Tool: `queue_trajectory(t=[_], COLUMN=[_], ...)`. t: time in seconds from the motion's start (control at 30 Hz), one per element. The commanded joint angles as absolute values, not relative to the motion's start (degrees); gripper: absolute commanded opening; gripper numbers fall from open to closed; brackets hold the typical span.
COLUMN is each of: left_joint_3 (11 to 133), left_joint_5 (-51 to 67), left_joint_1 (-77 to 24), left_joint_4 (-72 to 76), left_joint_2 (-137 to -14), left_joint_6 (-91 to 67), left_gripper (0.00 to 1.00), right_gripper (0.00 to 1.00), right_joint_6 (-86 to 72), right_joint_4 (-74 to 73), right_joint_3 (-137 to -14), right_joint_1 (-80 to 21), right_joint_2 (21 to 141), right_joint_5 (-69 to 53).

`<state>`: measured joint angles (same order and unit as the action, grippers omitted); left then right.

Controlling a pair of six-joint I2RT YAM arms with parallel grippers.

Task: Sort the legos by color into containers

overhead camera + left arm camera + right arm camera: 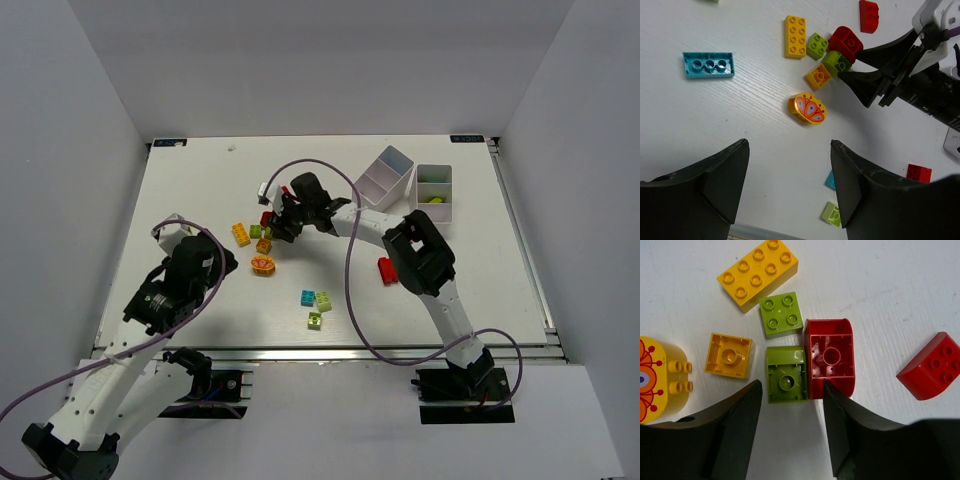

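My right gripper (790, 395) is open, low over a cluster of legos; it also shows in the top view (272, 228). An upside-down lime brick (786, 374) lies just ahead, between its fingertips. An upside-down red brick (830, 357) touches it on the right. Around them lie a lime brick (781, 315), a yellow long brick (758, 272), an orange brick (729, 355) and a red curved brick (932, 367). My left gripper (789, 150) is open and empty, above a yellow butterfly brick (807, 108). Two white containers (385, 178) (434, 190) stand at the back right.
A cyan long brick (708, 65) lies upside down left of the cluster. A cyan brick (308, 298) and two lime bricks (323, 300) (314, 320) lie nearer the front. A red brick (387, 270) lies by the right arm. The right container holds a lime piece (437, 200).
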<state>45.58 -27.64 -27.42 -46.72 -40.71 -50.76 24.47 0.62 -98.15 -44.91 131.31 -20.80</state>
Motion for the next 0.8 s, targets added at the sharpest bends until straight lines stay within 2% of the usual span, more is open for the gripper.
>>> queue_trajectory(t=[0.0,0.13,0.23,0.27,0.77], left_joint_3=[45.88,45.88,46.14,46.23,45.7], left_joint_5=[-28.83,-28.83,-28.65,-28.65,-27.77], left_joint_1=[-27.07,-27.07,-26.98,-26.98,-26.98], left_joint_4=[-47.37,-46.76,-46.32,-46.14,-43.33], left_joint_2=[-40.69,-41.22,-42.27,-42.54,-45.0], left_joint_6=[-51.42,-51.07,-50.54,-50.36,-48.78], left_gripper=[0.76,0.76,0.76,0.76,0.76], right_gripper=[0.56,0.59,0.72,0.73,0.78], right_joint_6=[24.17,24.17,23.38,23.29,25.22], right_joint_4=[-1.93,-1.93,-0.62,-0.62,2.72], right_joint_3=[-102.3,-102.74,-102.22,-101.78,-88.78], right_joint_1=[-44.74,-44.91,-44.74,-44.56,-42.36], right_joint_2=[133.06,133.86,133.77,133.42,123.06], right_joint_5=[-22.85,-22.42,-19.97,-19.69,-26.54])
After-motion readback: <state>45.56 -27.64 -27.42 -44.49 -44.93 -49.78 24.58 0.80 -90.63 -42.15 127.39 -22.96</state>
